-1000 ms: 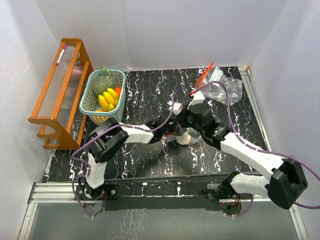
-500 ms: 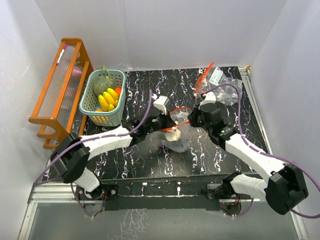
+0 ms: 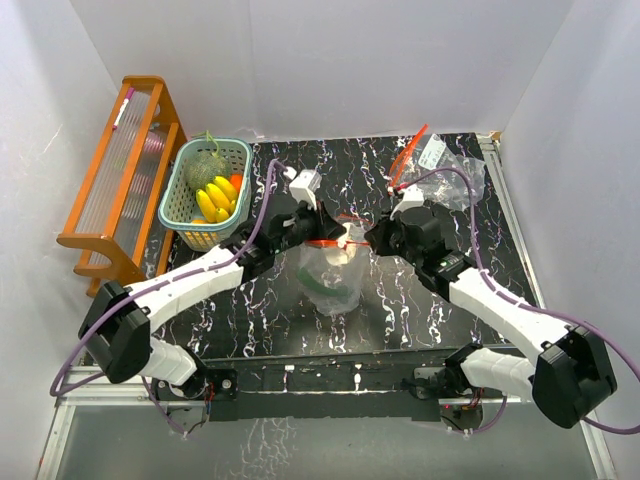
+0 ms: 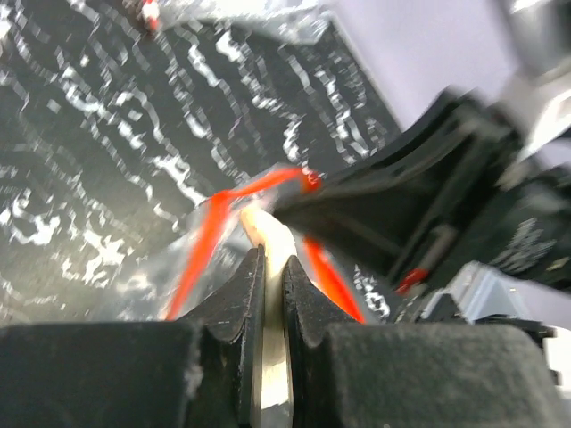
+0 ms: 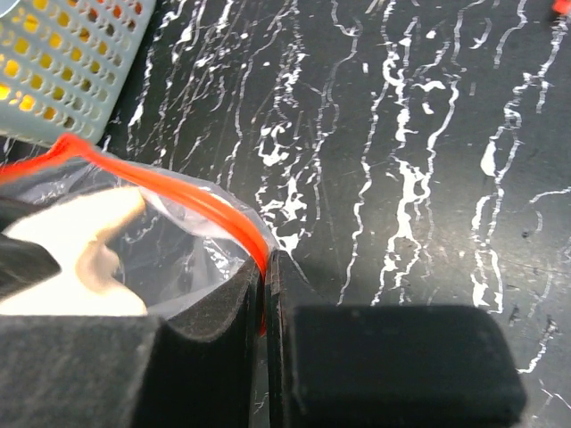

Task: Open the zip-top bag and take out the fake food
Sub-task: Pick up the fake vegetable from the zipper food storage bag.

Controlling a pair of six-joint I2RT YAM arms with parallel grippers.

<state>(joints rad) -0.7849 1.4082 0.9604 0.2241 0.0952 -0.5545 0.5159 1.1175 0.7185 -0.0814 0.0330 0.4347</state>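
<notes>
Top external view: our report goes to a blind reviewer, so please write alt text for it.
The left gripper pinches a pale piece of fake food and the right gripper pinches one side of the mouth of a clear zip-top bag with a red zip strip, held over a black marbled table. A teal slatted basket of yellow toy bananas sits at back left.

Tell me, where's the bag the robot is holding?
In the top view the bag is central, held by its red rim in the right hand, right of the teal basket.
</notes>
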